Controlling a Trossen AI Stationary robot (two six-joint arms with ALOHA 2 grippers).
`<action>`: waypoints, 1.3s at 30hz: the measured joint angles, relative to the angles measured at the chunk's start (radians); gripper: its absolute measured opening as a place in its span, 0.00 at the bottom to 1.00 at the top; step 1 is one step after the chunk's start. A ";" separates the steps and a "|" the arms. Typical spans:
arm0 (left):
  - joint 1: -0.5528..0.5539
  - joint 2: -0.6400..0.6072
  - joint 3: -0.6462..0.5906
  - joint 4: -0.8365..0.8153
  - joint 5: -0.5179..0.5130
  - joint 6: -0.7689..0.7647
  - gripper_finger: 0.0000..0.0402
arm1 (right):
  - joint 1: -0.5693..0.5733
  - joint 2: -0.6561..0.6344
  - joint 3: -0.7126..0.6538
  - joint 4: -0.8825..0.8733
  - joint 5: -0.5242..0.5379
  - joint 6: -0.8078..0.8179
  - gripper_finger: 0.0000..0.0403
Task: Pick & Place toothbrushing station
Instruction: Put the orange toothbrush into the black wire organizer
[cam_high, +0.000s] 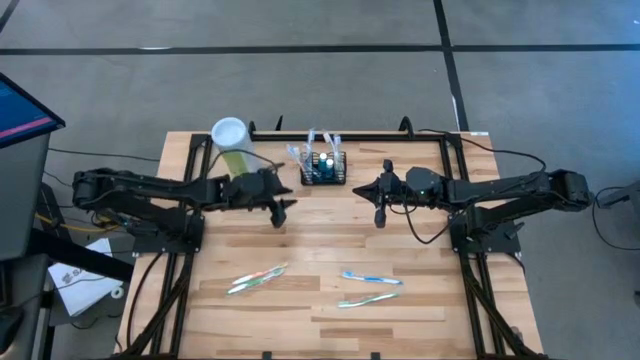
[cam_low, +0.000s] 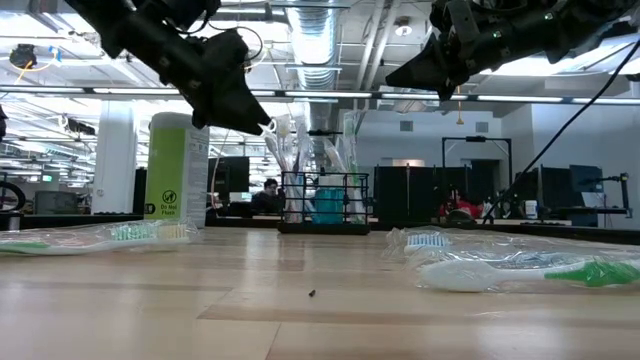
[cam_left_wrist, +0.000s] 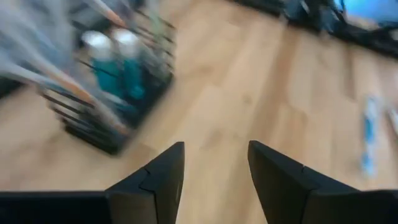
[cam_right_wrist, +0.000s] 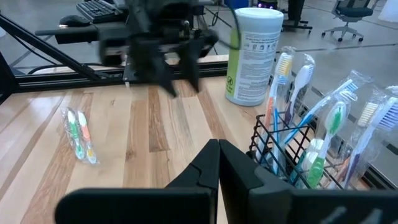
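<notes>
The toothbrushing station, a small black wire basket holding several wrapped toothbrushes and teal bottles, stands on its base at the table's far middle. It also shows in the low view and in both wrist views. My left gripper hangs above the table just left of and nearer than the basket. Its fingers are open with nothing between them. My right gripper hovers to the basket's right, shut and empty.
A pale-green cylinder with a white lid stands left of the basket at the far edge. Wrapped toothbrushes lie on the near half of the table, at the left and right. Black rails frame the wooden top.
</notes>
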 joint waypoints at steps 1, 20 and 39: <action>-0.023 0.000 0.000 -0.012 0.002 -0.004 0.42 | 0.000 0.000 0.000 0.000 0.000 0.000 0.00; -0.357 0.082 0.000 -0.129 -0.010 -0.229 0.37 | 0.000 0.000 0.000 -0.001 0.000 0.001 0.00; -0.484 0.244 0.000 -0.128 -0.041 -0.373 0.37 | 0.001 0.000 0.000 -0.001 0.000 0.001 0.00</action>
